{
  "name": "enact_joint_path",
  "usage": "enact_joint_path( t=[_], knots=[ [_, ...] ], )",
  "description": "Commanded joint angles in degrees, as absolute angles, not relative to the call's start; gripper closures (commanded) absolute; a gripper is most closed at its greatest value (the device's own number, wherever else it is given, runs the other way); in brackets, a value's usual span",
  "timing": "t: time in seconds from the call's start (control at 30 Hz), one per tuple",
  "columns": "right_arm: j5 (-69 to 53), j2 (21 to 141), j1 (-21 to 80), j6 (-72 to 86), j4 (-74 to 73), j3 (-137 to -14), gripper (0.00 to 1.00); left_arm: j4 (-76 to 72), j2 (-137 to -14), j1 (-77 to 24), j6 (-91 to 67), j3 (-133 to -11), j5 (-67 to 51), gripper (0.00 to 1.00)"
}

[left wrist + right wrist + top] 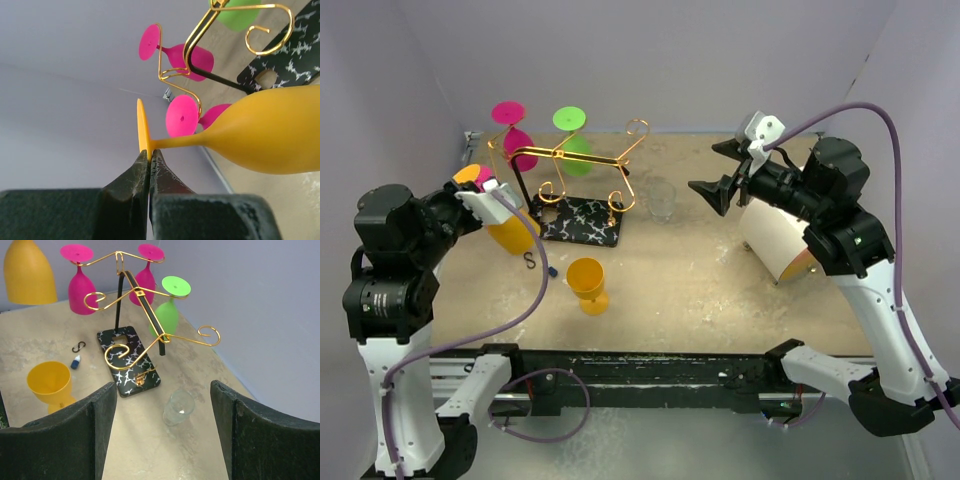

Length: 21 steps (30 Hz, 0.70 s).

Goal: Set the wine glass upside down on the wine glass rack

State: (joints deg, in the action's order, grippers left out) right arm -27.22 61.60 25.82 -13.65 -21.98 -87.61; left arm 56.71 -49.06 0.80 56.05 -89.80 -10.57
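My left gripper is shut on the rim of the foot of an orange wine glass. It holds the glass in the air, bowl downward, just left of the wine glass rack. The rack is gold wire on a black marbled base. The held glass's bowl shows at the top left of the right wrist view. My right gripper hangs open and empty in the air to the right of the rack.
Two pink glasses and a green one hang upside down on the rack. A second orange glass stands upright near the base. A clear tumbler, a white cylinder, a black hook and a small blue bottle lie around.
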Motion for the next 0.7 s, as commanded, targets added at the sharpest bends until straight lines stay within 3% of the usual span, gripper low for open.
enact_joint_path(
  t=[0.0, 0.67],
  knots=[
    [-28.61, 61.35, 25.49, -13.21, -18.77, -87.33, 0.22, 55.02, -50.67, 1.23, 69.47, -87.21, -11.48, 1.0],
    [-27.42, 61.92, 25.32, -13.97, -18.55, -86.67, 0.2, 52.66, -58.62, 1.07, 83.47, -83.07, -26.28, 1.0]
  ],
)
